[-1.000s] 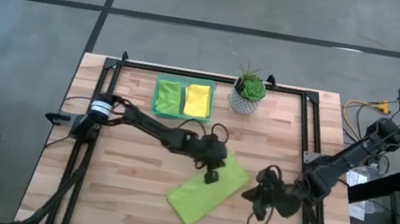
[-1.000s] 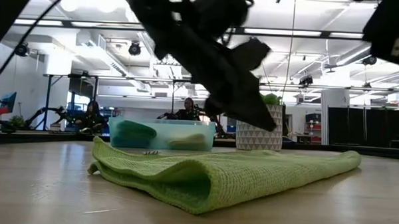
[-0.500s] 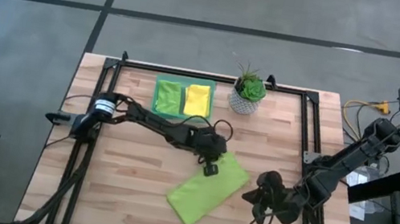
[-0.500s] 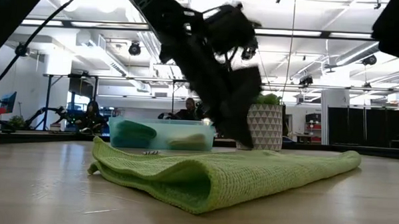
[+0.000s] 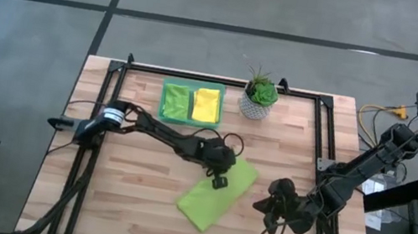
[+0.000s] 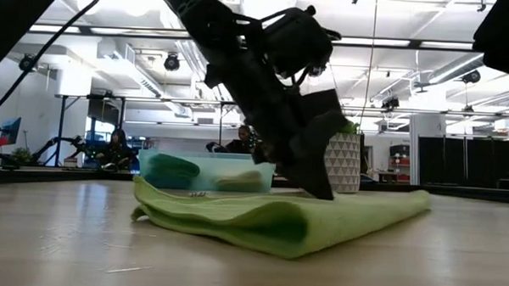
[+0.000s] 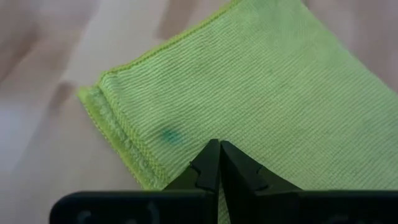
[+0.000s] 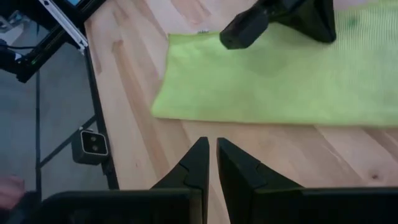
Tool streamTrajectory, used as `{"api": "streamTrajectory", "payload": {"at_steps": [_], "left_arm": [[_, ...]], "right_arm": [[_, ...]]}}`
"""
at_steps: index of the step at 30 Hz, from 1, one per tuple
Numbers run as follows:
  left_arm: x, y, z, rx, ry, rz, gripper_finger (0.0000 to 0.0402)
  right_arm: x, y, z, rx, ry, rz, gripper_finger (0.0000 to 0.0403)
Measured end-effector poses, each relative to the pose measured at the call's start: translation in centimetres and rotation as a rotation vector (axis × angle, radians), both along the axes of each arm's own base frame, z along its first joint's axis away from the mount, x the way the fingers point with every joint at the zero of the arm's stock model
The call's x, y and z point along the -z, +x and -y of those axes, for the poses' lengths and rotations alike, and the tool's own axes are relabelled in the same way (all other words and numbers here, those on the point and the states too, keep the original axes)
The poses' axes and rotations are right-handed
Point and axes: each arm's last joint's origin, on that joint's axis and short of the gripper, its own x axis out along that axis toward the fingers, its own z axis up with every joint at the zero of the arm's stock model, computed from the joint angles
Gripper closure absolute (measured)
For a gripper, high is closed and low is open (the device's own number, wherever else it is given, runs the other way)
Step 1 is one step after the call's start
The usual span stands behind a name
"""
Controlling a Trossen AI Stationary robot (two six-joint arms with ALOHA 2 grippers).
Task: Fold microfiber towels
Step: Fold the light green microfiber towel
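Note:
A lime green microfiber towel point(image 5: 212, 200) lies folded on the table's middle, slanting from near left to far right. In the left wrist view the towel point(image 7: 261, 74) shows two hemmed layers at one end. My left gripper point(image 5: 220, 183) is shut, with its tips down on the towel's top. My right gripper point(image 5: 267, 207) is shut and hangs above bare wood just right of the towel point(image 8: 261, 87), touching nothing. More folded towels, one green and one yellow, lie in the green tray point(image 5: 194, 87) at the far side. My left gripper presses its shut fingertips point(image 6: 324, 191) down on the towel's upper layer point(image 7: 205, 127), about midway along its length and near its far long edge. The fingers slant down from the table's left. The towel lies flat on the wood under them.
A potted plant point(image 5: 259, 98) stands at the far edge, right of the tray. Black frame rails point(image 5: 319, 144) run along the table's sides. Bare wood lies left of the towel and along the near edge. People sit in the room beyond point(image 6: 242, 141).
My left gripper has come down onto the towel and tipped more steeply, staying shut. Under it the towel has drawn together a little: in the low view its left end has shifted right and its right end has pulled in.

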Motion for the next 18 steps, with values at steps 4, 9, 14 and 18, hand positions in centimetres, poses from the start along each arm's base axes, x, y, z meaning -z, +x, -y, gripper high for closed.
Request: {"api": "streamTrajectory", "payload": {"at_steps": [4,9,14,18], "left_arm": [[0.0,-1.0,0.1,-0.097,-0.007,-0.091,0.0401],[-0.4,-2.8,1.5,-0.254,-0.007,-0.214,0.0401],[-0.7,-5.2,3.3,-0.387,0.043,-0.349,0.0402],[-1.1,-6.3,4.9,-0.400,0.069,-0.393,0.0402]], "right_arm": [[0.0,0.0,0.0,-0.016,-0.016,-0.001,0.0375],[0.2,-0.1,0.3,-0.032,-0.073,-0.021,0.0375],[0.4,0.1,1.0,-0.028,-0.129,-0.051,0.0375],[0.4,0.7,1.8,-0.021,-0.183,-0.050,0.0375]]}}
